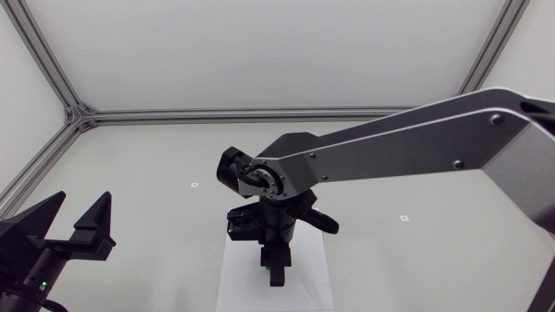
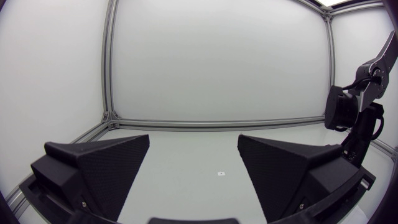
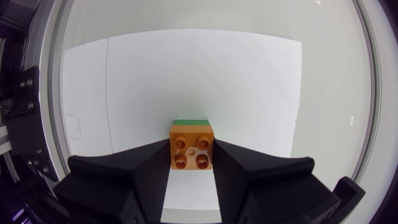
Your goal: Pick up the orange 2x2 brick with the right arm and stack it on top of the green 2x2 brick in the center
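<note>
Placement step: right gripper (image 3: 191, 144) closed on orange 2x2 brick (image 3: 192, 150) above green 2x2 brick (image 3: 191, 121); next: aligned press-down, release.

White paper sheet (image 1: 310, 282) flat on pale table (image 1: 147, 173), a small mark (image 1: 194, 185) either side

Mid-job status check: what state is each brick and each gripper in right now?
right gripper: shut on orange brick.
left gripper: open, empty.
orange brick: held directly over green brick.
green brick: under the orange brick, only an edge showing.
</note>
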Tool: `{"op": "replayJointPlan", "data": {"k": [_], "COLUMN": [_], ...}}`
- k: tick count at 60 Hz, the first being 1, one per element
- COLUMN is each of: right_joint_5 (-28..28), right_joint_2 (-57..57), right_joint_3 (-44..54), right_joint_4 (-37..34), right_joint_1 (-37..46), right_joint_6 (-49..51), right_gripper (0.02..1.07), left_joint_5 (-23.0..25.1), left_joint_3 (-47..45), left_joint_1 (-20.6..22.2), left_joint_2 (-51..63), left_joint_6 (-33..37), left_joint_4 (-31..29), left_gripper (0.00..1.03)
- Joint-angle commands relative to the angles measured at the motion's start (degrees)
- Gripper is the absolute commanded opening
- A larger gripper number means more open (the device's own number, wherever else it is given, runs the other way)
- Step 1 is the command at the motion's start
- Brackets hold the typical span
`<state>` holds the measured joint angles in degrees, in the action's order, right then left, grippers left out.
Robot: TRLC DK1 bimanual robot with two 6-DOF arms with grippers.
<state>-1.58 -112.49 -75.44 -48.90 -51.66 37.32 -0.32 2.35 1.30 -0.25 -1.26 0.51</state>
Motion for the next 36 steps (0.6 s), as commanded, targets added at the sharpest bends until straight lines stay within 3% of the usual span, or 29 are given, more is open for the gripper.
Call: {"op": "replayJointPlan", "data": {"k": [1, 36], "right_joint_5": [0.62, -0.09], "right_joint_2": [-2.65, -2.03], "right_joint_3": [2.93, 2.67], "right_joint_4": [-2.6, -1.98], "right_joint_1": [-0.55, -0.9], "right_joint_6": [-0.85, -1.29], "right_gripper": [0.39, 0.43], "left_joint_5": [0.23, 0.23], "left_joint_3": [-2.35, -2.35], "left_joint_1": [-0.16, -0.16], "left_joint_2": [-0.45, -0.45], "left_joint_6": [0.73, 0.73], "left_joint_4": [-0.87, -0.87], "left_gripper": [0.99, 0.99]}}
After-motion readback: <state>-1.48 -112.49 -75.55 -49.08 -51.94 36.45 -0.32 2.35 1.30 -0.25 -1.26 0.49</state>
